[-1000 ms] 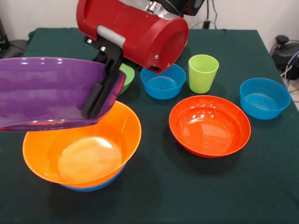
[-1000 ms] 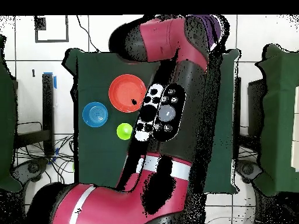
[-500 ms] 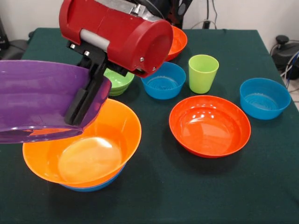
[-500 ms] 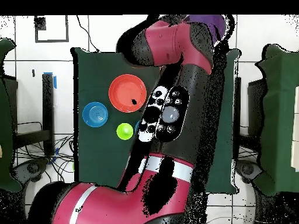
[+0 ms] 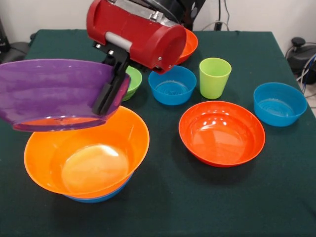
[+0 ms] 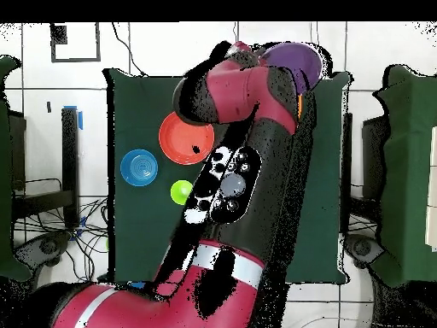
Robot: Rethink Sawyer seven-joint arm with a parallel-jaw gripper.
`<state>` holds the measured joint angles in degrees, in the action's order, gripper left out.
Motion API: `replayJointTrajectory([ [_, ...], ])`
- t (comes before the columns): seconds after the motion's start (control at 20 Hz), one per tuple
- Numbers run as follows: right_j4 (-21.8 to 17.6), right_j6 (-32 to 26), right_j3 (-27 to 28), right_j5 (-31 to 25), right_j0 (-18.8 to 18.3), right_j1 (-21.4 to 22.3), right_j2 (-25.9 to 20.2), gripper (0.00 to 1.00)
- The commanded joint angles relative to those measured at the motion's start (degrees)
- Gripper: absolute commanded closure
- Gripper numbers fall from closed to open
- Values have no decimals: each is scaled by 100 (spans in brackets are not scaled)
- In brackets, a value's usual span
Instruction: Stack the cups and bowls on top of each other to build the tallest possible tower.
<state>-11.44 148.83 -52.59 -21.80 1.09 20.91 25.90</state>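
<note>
Front view: gripper (image 5: pixel 109 91) pinches the right wall of the purple bowl (image 5: pixel 54 94), black fingers (image 5: pixel 106 94) pressed on the rim, one outside; the inner one is hidden. Bowl hangs tilted in the air, over the left part of the tower (image 5: pixel 86 158). Tower = big orange bowl nested in a blue one, only a blue sliver showing under the orange at the bottom. Whether the purple bowl touches the orange rim: cannot tell, they overlap in this view.

Rest of the table (image 5: pixel 173 207), front view: red-orange bowl (image 5: pixel 221 132) right of the tower, apart from it. Blue bowl (image 5: pixel 279 103) near the right edge. Second blue bowl (image 5: pixel 172 85) behind centre, cup (image 5: pixel 215 77) upright just beside it to the right. Small green bowl (image 5: pixel 132 81) mostly hidden behind the gripper. Another orange bowl (image 5: pixel 189 43) at the back, half hidden by the red arm (image 5: pixel 136 32).

Overhead view: arm (image 6: pixel 247 171) covers most of the table. Visible there: purple bowl (image 6: pixel 294 61) at the top, a strip of orange rim (image 6: pixel 300 104) beside the arm, red-orange bowl (image 6: pixel 183 137), one blue bowl (image 6: pixel 139 167), cup (image 6: pixel 180 192). Gripper, green bowl, second blue bowl and back orange bowl are not seen from above. Front view alone gives the grasp.
</note>
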Motion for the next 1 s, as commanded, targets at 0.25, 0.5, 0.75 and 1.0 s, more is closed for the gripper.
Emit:
replayJointTrajectory([
  [0.25, 514, 1989, -983, 1343, 571, -253, 689, 100],
  [0.5, 830, 1913, -950, 1786, 592, -506, 961, 100],
  [0.75, 1144, 1870, -1083, 2137, 667, -638, 1174, 100],
  [1.0, 1301, 1648, -1330, 2274, 642, -599, 1073, 100],
])
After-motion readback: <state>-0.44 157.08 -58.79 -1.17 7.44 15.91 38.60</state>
